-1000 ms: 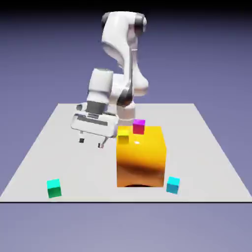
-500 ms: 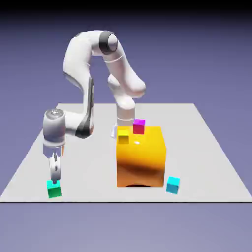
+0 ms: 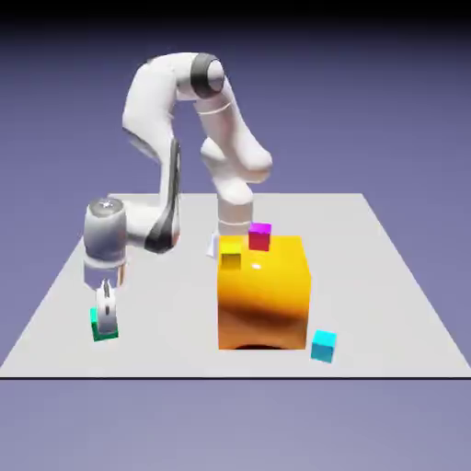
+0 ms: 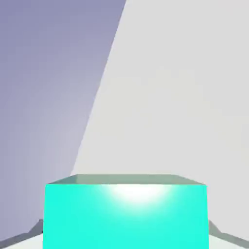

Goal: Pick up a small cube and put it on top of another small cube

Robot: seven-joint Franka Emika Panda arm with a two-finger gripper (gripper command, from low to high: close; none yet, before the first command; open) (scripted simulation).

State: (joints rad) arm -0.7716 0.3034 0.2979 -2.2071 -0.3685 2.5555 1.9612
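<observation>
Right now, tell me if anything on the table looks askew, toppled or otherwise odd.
Nothing stands out. The small green cube sits square between the gripper fingers; the small magenta cube and small yellow cube sit flat on the big orange block.

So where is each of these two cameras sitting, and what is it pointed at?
Exterior view: fixed, above and across the table, facing the whole white arm, the orange block and the small cubes.
Hand view: on the hand, looking along the jaws at the green cube; only grey fingertips show.
Shared: the green cube and the table.
</observation>
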